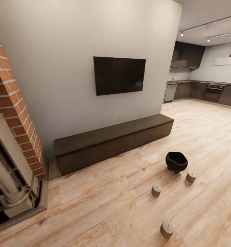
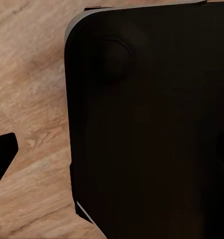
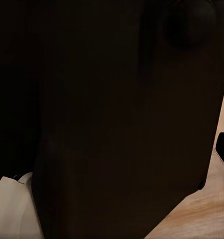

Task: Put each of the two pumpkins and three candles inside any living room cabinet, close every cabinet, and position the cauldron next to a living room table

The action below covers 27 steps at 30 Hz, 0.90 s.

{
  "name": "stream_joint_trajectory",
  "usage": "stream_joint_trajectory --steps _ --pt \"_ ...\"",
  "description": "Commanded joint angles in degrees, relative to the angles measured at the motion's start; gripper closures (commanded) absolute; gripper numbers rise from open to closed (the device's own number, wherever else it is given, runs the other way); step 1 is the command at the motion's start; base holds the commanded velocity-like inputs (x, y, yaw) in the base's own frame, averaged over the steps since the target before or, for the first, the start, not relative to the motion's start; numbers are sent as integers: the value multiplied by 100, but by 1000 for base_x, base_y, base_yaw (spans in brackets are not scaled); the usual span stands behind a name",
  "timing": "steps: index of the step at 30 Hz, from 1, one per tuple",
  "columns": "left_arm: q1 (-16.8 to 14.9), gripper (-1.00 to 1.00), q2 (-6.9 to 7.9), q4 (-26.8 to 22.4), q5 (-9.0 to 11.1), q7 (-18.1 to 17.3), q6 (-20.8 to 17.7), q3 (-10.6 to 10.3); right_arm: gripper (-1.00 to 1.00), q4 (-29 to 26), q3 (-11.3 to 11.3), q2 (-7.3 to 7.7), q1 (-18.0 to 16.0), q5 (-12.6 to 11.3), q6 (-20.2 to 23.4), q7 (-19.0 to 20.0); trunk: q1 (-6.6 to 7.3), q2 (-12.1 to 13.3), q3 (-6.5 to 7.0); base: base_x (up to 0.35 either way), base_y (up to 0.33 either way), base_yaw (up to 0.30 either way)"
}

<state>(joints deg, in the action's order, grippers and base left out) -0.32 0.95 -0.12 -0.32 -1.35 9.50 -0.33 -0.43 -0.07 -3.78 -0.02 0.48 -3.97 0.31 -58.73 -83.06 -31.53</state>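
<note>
Fingers of either arm cannot be made out: the left wrist view looks onto a large dark rounded panel [image 2: 152, 124] over the wood floor [image 2: 32, 89], and the right wrist view onto a similar dark surface [image 3: 112, 109] with a strip of floor at one edge, so whether either pair is open or closed cannot be told

From the head view, the cabinet [image 1: 112, 139] runs long and low against the grey wall [image 1: 60, 51], its fronts shut, beneath a black wall-mounted screen [image 1: 119, 75]. Out on the floor in front of it, well apart from it, stands the cauldron [image 1: 176, 161], upright with its mouth open upward. 3 candles sit near it: 1 [image 1: 191, 176] just beside it, 1 [image 1: 156, 190] a little nearer the camera, and 1 [image 1: 167, 229] closer still. A brick fireplace [image 1: 12, 113] rises at the left, and a kitchen [image 1: 204, 91] shows at the far right
</note>
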Motion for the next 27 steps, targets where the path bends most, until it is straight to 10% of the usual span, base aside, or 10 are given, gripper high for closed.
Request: stream_joint_trajectory --steps 1,27 --pt "-3 -100 1 4 -3 -14 17 -2 -100 0 -2 0 -2 5 -16 3 0 -2 -5 0 0 286" --pt "-3 -100 1 4 -12 -14 25 -1 -100 8 -2 0 -1 5 -16 0 0 -2 -5 121 -108 286"
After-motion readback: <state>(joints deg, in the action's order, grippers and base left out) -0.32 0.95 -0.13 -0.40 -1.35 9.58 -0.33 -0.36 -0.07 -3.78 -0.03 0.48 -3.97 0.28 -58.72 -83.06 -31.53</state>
